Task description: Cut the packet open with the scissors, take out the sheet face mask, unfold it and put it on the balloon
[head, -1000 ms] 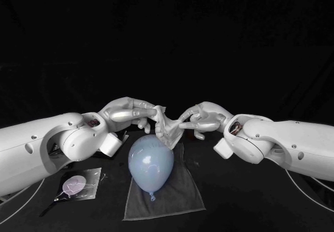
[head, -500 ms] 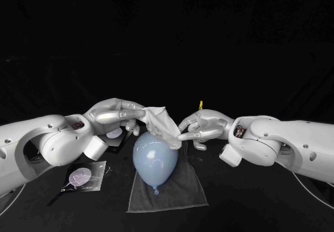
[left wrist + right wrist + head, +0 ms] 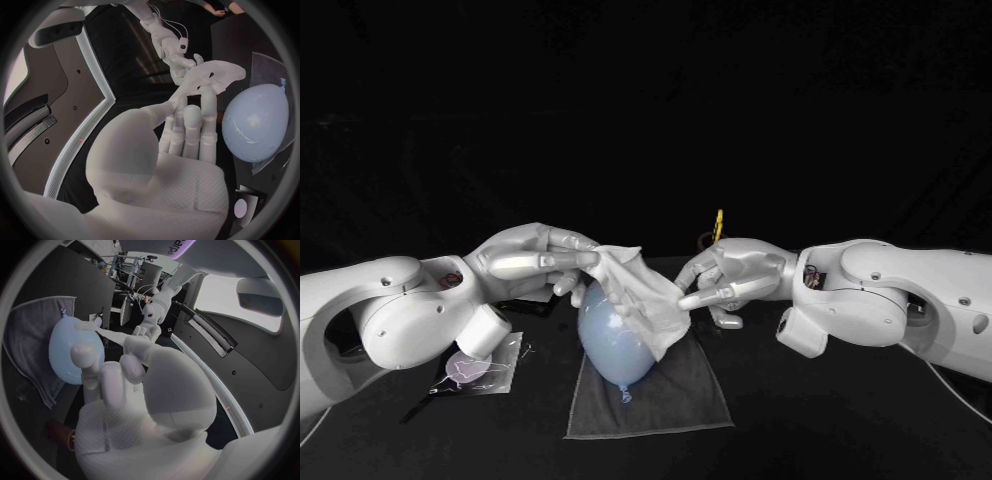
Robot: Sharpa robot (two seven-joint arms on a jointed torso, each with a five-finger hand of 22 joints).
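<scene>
The white sheet mask point(image 3: 640, 292) hangs partly unfolded between my two hands, over the far end of the pale blue balloon point(image 3: 616, 346). My left hand point(image 3: 535, 262) pinches its upper left corner. My right hand point(image 3: 731, 280) pinches its right edge. The balloon lies on a grey cloth point(image 3: 653, 405), knot toward me. In the left wrist view my left hand point(image 3: 187, 125) holds the mask point(image 3: 209, 80) just above the balloon point(image 3: 257, 122). The right wrist view shows a narrow strip of the mask point(image 3: 115, 335) at my right fingertips point(image 3: 119, 375), in front of the balloon point(image 3: 72, 352).
The clear opened packet point(image 3: 479, 367) lies flat on the black table left of the cloth, under my left forearm. A thin yellow object point(image 3: 718, 226) stands upright behind my right hand.
Both hands have moved apart, spreading the mask wider over the balloon's far end. The balloon has stayed on the cloth.
</scene>
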